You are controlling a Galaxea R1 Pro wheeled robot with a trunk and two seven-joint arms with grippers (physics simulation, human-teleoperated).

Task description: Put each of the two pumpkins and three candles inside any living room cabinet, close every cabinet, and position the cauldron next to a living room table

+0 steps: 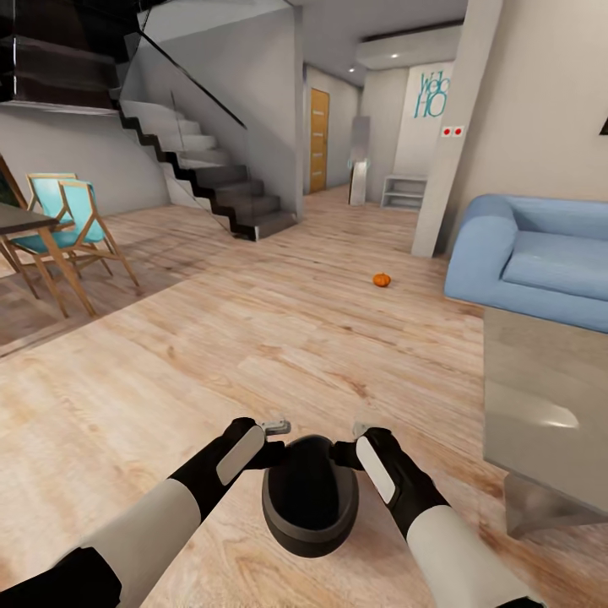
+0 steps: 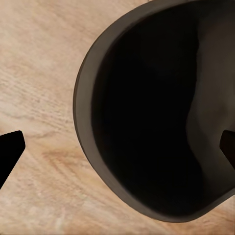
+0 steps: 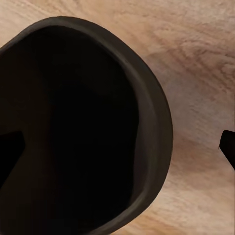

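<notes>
Left end effector (image 1: 280,445), right end effector (image 1: 344,449): each spread astride cauldron (image 1: 310,507) rim, cauldron between them.

Blue sofa (image 1: 540,257) at right, dark staircase (image 1: 215,181) far left, teal folding chairs (image 1: 72,224) by it, orange door (image 1: 318,139) down the hall — wood floor (image 1: 253,338) throughout.

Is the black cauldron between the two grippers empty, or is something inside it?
It looks empty: the cauldron shows a dark interior with no object visible in either wrist view, though the deep shadow hides detail.
</notes>
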